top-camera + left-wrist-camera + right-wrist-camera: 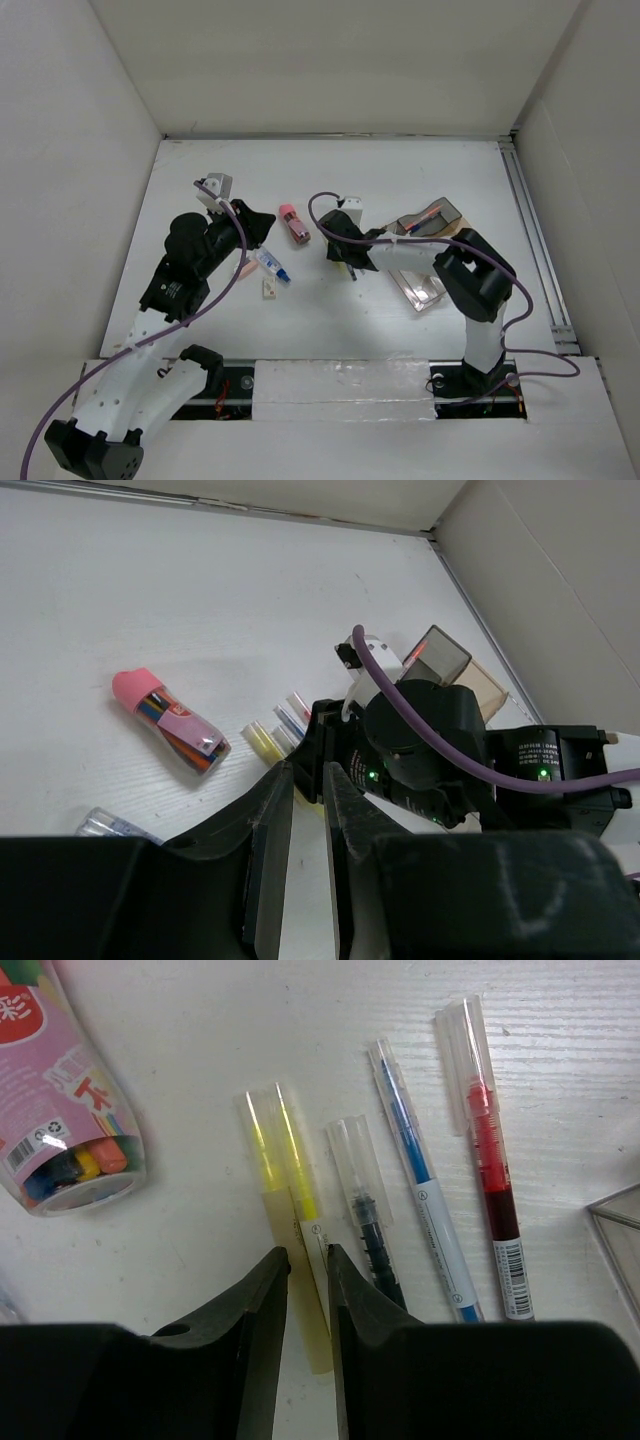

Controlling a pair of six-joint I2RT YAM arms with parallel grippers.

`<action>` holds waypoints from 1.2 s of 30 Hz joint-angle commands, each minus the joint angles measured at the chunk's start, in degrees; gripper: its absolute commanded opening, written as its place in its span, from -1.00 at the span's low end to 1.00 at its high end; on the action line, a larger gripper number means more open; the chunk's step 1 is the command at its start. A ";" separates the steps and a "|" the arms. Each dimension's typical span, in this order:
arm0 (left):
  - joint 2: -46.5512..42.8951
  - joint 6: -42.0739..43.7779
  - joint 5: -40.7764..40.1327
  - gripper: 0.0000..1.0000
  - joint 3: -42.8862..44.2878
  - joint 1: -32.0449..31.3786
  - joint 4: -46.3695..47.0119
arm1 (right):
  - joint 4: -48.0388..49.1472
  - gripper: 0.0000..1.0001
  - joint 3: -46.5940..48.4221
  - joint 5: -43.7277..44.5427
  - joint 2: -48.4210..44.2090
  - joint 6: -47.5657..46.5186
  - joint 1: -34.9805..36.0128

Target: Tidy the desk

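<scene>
On the white desk (300,170) several capped pens lie side by side. In the right wrist view they are two yellow pens (282,1200), a black one (370,1222), a blue one (420,1180) and a red one (490,1170). My right gripper (308,1253) is down over the yellow pair, its jaws narrowed around the paler yellow pen, which lies flat between them. My left gripper (308,770) hovers close by, nearly shut to a thin slit with nothing in it. Seen from above, the right gripper (347,265) sits mid-desk and the left gripper (268,228) is to its left.
A pink-capped tube of coloured pens (295,225) lies between the arms. A blue-tipped bottle (272,265) and a small pale block (268,288) lie nearer the front. A dark clear box (430,218) and a clear tray (425,290) sit at the right. A metal rail (530,230) runs along the right edge.
</scene>
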 commanded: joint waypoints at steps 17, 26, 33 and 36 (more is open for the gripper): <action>-1.76 0.07 1.33 -0.70 2.40 0.31 2.39 | -2.54 -0.43 -1.48 3.09 -5.29 -0.26 0.51; -1.94 0.07 1.24 -0.70 2.31 0.31 2.48 | -2.28 -0.44 0.20 1.33 -2.40 -0.61 0.51; -2.20 0.16 1.33 -0.70 2.14 0.31 2.39 | -2.45 -0.49 1.16 1.14 -0.02 -0.79 1.03; -2.20 0.16 1.41 -0.70 2.14 0.31 2.39 | -3.24 -0.49 1.69 2.20 -0.20 -0.96 1.65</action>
